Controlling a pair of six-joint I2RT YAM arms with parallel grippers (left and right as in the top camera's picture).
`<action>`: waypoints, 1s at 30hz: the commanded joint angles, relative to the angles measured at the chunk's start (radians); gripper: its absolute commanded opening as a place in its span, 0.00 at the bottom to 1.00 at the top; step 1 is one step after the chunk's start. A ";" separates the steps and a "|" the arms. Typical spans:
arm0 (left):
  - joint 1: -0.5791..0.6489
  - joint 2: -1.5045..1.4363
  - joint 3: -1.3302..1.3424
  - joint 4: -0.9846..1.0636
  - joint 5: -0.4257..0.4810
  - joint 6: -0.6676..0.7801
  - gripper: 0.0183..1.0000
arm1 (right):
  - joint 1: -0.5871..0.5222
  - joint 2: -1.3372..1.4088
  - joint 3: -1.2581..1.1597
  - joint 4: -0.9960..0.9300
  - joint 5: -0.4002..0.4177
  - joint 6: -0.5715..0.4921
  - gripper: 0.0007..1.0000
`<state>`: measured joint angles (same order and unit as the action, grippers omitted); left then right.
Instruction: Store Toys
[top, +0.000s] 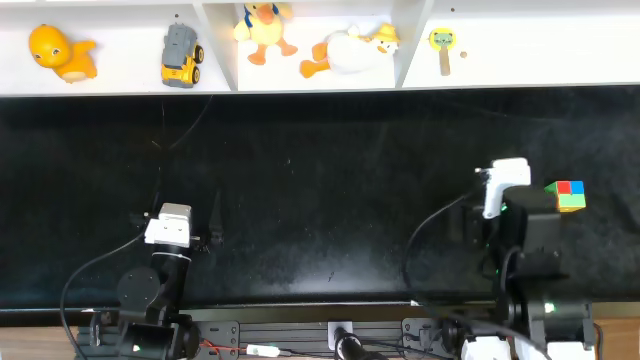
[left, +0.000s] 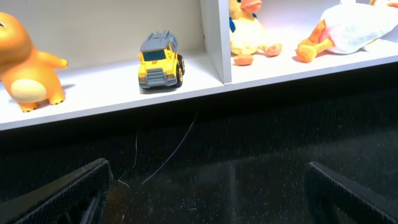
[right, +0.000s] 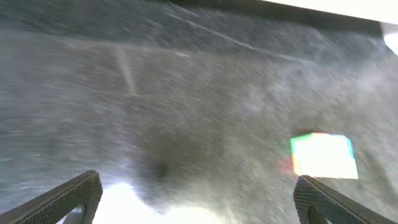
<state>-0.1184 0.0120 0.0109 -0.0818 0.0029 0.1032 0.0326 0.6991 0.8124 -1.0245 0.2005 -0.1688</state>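
Near the worktop's (top: 320, 200) right edge a puzzle cube (top: 567, 195) is left untouched; right gripper (right: 199, 202) and left gripper (left: 205, 190) are held wide open, empty.

- Top view: the white shelf (top: 120, 60) along the upper edge is brightly and evenly lit, while the black tabletop (top: 320, 190) below it stays dark and matte.
- Left wrist view: overhead light leaves a short, soft shadow under the toy truck (left: 160, 62).
- Right wrist view: streaky glare washes the tabletop pale, and the colour cube (right: 323, 155) glows overexposed with smeared edges.
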 joint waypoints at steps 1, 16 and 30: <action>-0.005 -0.010 -0.003 -0.002 -0.005 -0.011 1.00 | -0.229 0.079 -0.002 0.000 -0.006 -0.185 0.96; -0.005 -0.010 -0.003 -0.002 -0.005 -0.011 1.00 | -0.891 0.477 -0.002 0.251 -0.246 -0.532 0.96; -0.005 -0.010 -0.003 -0.002 -0.005 -0.011 1.00 | -0.887 0.777 -0.002 0.530 -0.330 -0.614 0.96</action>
<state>-0.1184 0.0120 0.0109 -0.0818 0.0029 0.1032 -0.8520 1.4509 0.8093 -0.5106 -0.0570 -0.7624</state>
